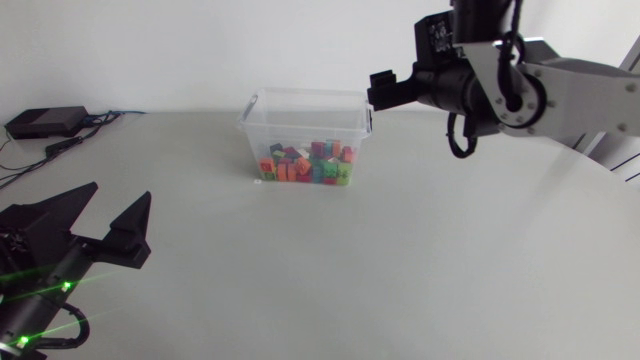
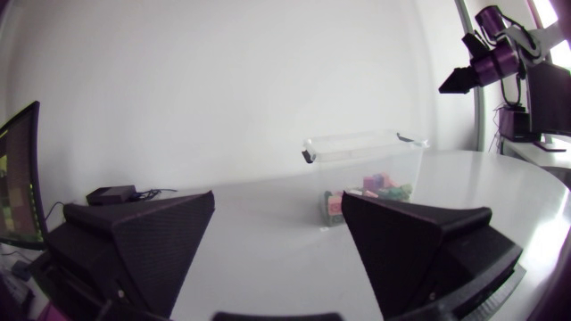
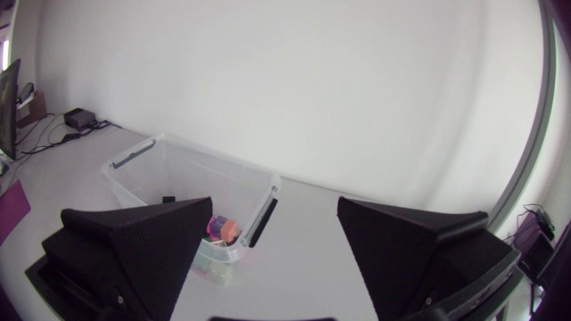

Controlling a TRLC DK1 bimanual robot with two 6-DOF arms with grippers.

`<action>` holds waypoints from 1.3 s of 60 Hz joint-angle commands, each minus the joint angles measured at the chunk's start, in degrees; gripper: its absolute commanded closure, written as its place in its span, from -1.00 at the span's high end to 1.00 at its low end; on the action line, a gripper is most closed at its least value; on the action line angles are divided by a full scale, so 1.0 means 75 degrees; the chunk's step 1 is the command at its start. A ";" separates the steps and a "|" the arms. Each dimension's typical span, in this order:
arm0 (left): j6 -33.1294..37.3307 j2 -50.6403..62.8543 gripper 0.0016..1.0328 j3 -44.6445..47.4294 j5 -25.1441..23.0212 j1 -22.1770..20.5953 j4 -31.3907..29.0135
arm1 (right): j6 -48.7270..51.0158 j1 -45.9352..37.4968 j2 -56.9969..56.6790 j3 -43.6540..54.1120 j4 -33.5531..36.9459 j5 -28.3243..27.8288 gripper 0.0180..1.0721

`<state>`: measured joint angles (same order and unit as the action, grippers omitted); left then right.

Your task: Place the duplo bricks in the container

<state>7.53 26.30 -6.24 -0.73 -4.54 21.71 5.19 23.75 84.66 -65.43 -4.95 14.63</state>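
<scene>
Sitting toward the back of the desk [image 1: 420,270], the clear container [image 1: 300,130] holds a heap of colourful duplo bricks [image 1: 308,163]. The left claw [image 1: 122,192] hangs over the desk's near left side, its fingers spread and empty. The right claw [image 3: 275,205] hangs by the container's right rim, likewise spread and empty.

The container [image 1: 300,122] is a clear plastic tub with dark clips at its short ends. It stands upright and lidless near the far side of the table [image 1: 420,260]. The duplo bricks [image 1: 308,164] lie jumbled across its bottom in red, orange, green, pink and purple. A small pale speck [image 1: 257,181] just beside its near corner might be a stray brick.
</scene>
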 commanded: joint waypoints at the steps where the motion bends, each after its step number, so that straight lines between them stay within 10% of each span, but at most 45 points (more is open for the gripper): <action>1: 0.0039 -0.0238 0.91 0.0223 0.0086 0.0101 -0.0059 | 0.0316 -0.0084 -0.0671 0.0743 -0.0289 0.0170 0.93; 78: -0.0049 -0.3102 0.91 0.0861 0.0088 0.0643 -0.1709 | 0.1420 -0.2134 -0.8183 0.6824 -0.0536 0.0171 0.93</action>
<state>7.68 3.64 -1.04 -0.51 -0.05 9.43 17.06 8.60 25.43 -16.62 -10.17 16.78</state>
